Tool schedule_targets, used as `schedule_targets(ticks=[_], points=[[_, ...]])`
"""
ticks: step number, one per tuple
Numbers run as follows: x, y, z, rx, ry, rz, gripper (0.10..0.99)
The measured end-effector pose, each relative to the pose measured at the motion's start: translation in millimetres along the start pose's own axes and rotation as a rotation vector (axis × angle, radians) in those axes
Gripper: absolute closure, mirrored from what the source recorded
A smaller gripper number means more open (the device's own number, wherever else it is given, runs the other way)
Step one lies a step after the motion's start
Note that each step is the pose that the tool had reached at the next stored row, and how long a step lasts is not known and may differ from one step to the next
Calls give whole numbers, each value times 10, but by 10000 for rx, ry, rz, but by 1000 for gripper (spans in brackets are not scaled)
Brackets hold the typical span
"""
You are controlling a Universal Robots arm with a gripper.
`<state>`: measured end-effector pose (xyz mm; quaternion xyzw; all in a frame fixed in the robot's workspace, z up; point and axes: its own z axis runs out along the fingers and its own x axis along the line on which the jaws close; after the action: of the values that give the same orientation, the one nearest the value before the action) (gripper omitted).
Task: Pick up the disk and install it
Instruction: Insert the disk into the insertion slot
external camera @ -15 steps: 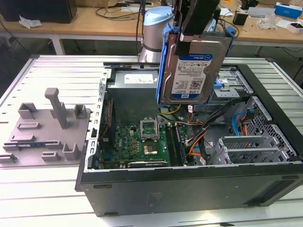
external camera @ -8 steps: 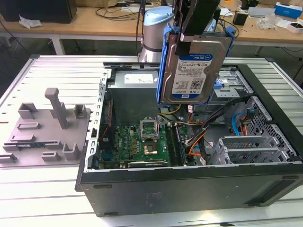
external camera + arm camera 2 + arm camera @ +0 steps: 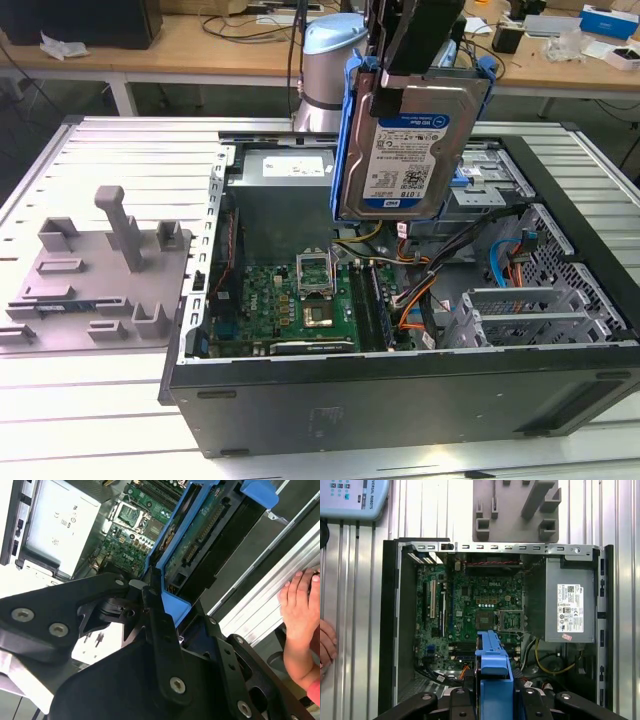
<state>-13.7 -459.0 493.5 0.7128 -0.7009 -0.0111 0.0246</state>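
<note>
Workshop scene: an open computer case point(image 3: 400, 400) lies on its side on a table point(image 3: 100, 420) of silver metal slats, its inside facing up. The robot's black claw point(image 3: 396, 72) is pinching the disk point(image 3: 410, 140) by its top edge, with the fingers point(image 3: 150, 611) pressed against the blue frame. The disk hangs nearly upright in the air above the middle part of the case as the exterior view shows it, clear of the parts below. Its labelled silver face is turned toward that camera.

In the first wrist view the disk point(image 3: 493, 662) shows edge-on as a blue strip over the tangle of cables beside the green circuit board point(image 3: 480, 605). The grey power supply box point(image 3: 568, 607) sits in a corner of the case.

On the table at the exterior view's left, just beside the case, lies a grey plastic plate point(image 3: 90, 280) with raised blocks and a post. The arm's pale blue base point(image 3: 330, 70) stands behind the case, with a wooden workbench point(image 3: 200, 45) farther back.

A person's hand point(image 3: 300, 615) rests on the table slats beside the case.
</note>
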Motion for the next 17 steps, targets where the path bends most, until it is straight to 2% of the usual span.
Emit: schedule_targets(ticks=[1,5,10,15,17], points=[[0,-1,0,0,1,-1,722],[156,-46,0,-13,11,0,722],[368,-63,14,-13,10,1,722],[441,-122,37,19,11,2,722],[470,-172,48,45,12,4,722]])
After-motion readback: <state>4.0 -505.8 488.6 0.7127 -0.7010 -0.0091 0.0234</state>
